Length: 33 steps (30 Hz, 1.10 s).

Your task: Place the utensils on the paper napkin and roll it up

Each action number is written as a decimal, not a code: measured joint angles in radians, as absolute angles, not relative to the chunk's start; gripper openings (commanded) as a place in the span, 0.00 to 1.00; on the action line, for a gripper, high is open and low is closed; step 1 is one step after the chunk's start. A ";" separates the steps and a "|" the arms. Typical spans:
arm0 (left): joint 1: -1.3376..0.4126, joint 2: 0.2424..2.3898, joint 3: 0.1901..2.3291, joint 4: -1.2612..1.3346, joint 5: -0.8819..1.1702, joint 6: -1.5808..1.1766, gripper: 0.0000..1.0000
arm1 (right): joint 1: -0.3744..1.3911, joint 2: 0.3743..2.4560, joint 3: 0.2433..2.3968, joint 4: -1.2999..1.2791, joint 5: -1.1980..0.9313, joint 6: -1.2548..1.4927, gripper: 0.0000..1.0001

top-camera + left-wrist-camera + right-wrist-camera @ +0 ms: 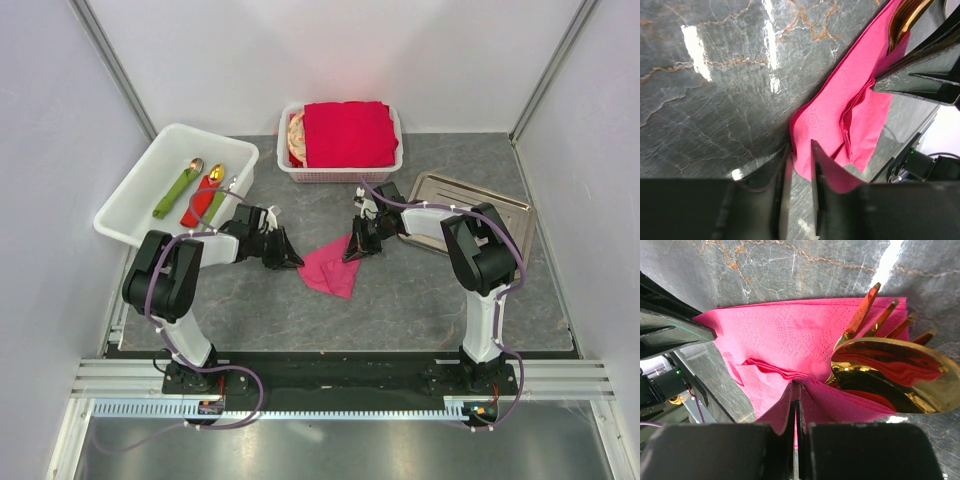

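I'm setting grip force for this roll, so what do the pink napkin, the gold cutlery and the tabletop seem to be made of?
The paper napkin looks like thin matte paper: dotted embossing, soft creased folds. The utensils are probably polished gold-toned metal; they mirror the pink sheet. The table is glossy dark grey, veined like stone, possibly printed laminate.

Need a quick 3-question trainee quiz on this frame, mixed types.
1. True or false: the right hand is shut on the napkin.
2. What lies on the napkin? A) spoon and fork B) scissors C) nothing
3. Which container holds the red stack?
Key: 1 true; 2 A; 3 the basket.
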<state>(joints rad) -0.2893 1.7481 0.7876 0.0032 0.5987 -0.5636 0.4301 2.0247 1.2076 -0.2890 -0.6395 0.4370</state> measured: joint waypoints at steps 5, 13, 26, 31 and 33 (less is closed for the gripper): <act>-0.289 1.749 0.788 -0.002 0.614 -0.548 0.02 | 0.430 2.025 1.208 -0.289 -0.640 0.437 0.00; -0.315 1.691 0.788 0.041 0.724 -0.547 0.02 | 0.430 2.028 1.208 -0.285 -0.643 0.441 0.00; -0.390 1.684 0.789 0.113 0.715 -0.627 0.02 | 0.429 2.030 1.208 -0.279 -0.649 0.444 0.00; -0.346 1.700 0.789 0.073 0.665 -0.625 0.02 | 0.429 2.030 1.208 -0.278 -0.650 0.445 0.00; -0.340 1.720 0.789 0.065 0.663 -0.625 0.10 | 0.429 2.030 1.208 -0.278 -0.650 0.445 0.00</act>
